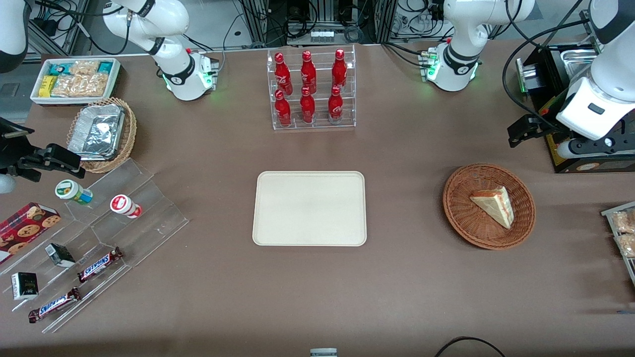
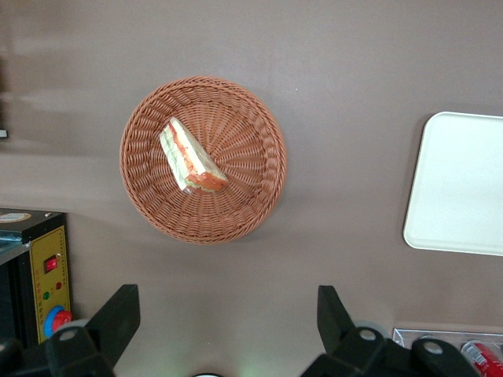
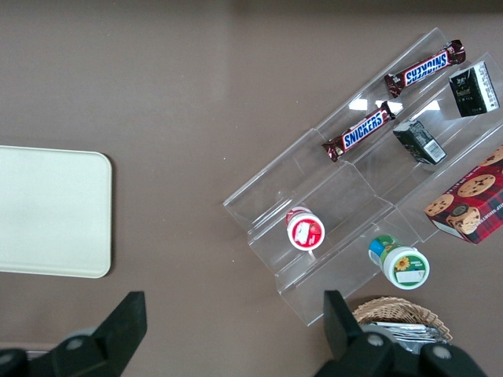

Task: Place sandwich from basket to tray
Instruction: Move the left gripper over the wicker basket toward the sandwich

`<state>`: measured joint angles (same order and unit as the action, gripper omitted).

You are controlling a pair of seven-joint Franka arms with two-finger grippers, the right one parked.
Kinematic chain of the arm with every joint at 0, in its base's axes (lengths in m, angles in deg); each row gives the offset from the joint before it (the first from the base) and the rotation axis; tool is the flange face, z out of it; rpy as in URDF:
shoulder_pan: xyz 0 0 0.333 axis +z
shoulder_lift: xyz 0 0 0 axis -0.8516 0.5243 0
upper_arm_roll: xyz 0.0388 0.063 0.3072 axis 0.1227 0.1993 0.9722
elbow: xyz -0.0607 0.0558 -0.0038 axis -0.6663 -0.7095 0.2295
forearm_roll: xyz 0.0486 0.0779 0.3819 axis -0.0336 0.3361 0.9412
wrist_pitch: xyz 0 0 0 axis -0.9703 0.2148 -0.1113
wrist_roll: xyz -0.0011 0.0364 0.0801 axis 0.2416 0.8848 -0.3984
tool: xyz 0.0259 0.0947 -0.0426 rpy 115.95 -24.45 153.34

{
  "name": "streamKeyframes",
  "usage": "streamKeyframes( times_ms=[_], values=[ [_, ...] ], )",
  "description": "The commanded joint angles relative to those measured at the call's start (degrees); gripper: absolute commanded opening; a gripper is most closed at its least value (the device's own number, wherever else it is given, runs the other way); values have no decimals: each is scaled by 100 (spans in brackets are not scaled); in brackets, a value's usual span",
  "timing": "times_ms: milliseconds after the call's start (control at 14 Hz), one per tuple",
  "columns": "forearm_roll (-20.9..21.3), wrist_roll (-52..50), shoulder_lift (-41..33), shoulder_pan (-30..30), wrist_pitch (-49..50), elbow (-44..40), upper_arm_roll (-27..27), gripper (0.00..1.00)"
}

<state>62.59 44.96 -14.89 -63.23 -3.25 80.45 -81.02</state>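
The sandwich point(image 1: 493, 203) point(image 2: 191, 161), a pale triangular wedge with red and green filling, lies in the round reddish-brown basket point(image 1: 466, 223) point(image 2: 244, 133) toward the working arm's end of the table. At the table's middle sits the bare cream tray point(image 1: 310, 208) point(image 2: 460, 184). My gripper point(image 1: 585, 144) point(image 2: 226, 314) hangs high above the table, a little farther from the front camera than the basket. It is open wide, with nothing between its fingers point(image 2: 118, 314).
A black control box point(image 1: 570, 99) point(image 2: 35, 275) stands beside the gripper. A clear rack of red bottles point(image 1: 312, 89) stands above the tray in the front view. Snack packs point(image 1: 622, 233) lie at the table edge near the basket. Acrylic shelves point(image 1: 99, 233) occupy the parked arm's end.
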Motion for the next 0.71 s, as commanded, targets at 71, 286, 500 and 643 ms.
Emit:
streamKeyframes(
  times_ms=[71, 286, 500, 643],
  values=[
    [61, 61, 4, 54, 133, -145, -26, 100],
    [70, 114, 47, 63, 72, -136, -17, 100],
    [87, -183, 310, 351, 10, -127, -17, 100],
    [88, -255, 416, 553, -165, -58, -17, 100]
  ],
)
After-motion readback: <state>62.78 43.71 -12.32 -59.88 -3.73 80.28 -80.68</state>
